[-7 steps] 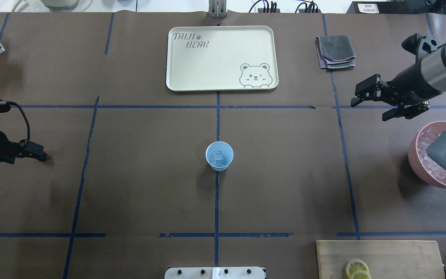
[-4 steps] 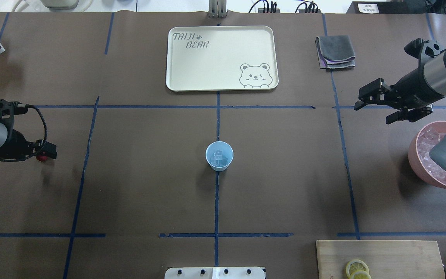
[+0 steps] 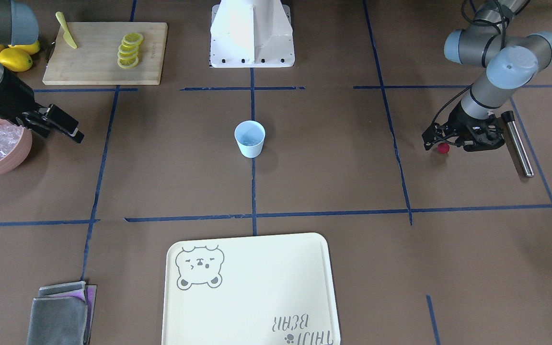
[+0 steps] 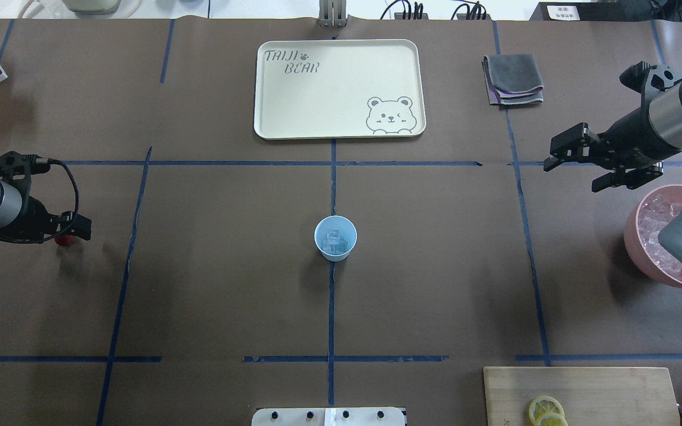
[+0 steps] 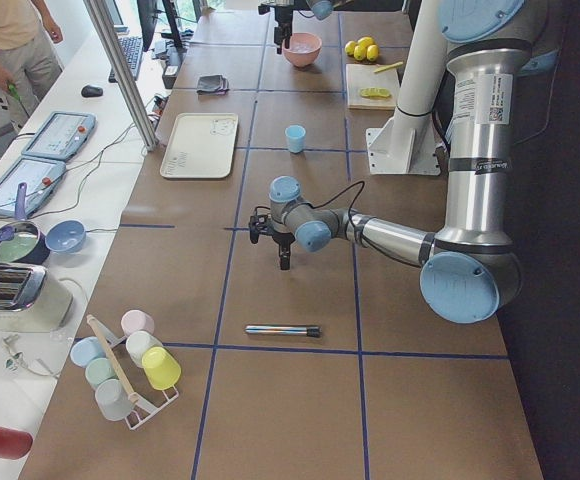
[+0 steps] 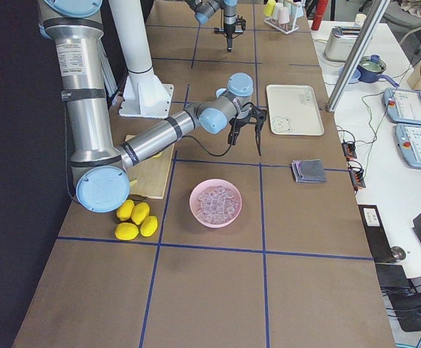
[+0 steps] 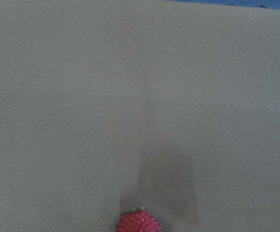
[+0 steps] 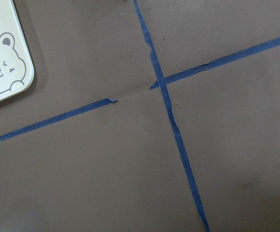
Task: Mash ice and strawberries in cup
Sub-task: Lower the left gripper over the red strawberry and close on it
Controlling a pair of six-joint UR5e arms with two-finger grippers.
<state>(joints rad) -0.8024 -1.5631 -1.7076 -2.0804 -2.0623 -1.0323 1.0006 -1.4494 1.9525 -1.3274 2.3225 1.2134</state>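
Note:
The pale blue cup stands at the table's middle with clear ice inside; it also shows in the front view. My left gripper is at the far left, pointing down, open at the small red strawberry, which lies on the table. The berry shows at the fingertips in the front view and at the bottom edge of the left wrist view. My right gripper is open and empty, held high at the right, beside the pink bowl.
The pink bowl holds many ice cubes. A metal rod lies just outside my left gripper. A cream tray and folded grey cloth lie at the back. A cutting board with lemon slices is front right.
My left gripper has come down towards the strawberry. My right gripper has drawn back slightly to the right.

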